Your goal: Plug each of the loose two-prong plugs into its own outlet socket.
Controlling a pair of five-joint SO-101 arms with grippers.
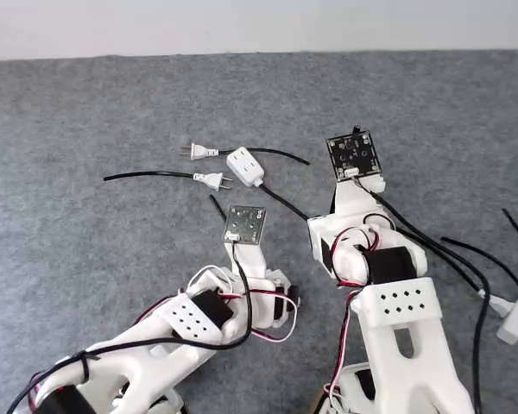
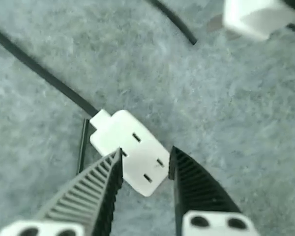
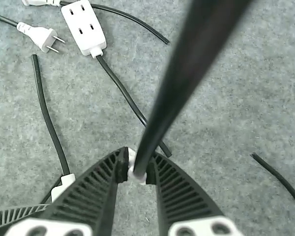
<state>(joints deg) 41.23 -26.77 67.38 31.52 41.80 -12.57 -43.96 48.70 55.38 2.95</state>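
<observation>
My right gripper (image 3: 137,155) clamps the cord of a plug (image 3: 137,175) I judge light, hard and cord-tugged, while my left gripper (image 2: 146,151), fingers apart, straddles the outlet socket (image 2: 123,132) at five o'clock of the loose plugs (image 1: 209,180).

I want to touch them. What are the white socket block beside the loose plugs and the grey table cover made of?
White socket block: probably hard plastic, smooth moulded edges. Grey table cover: looks like felt or short carpet, matte and fuzzy.
</observation>
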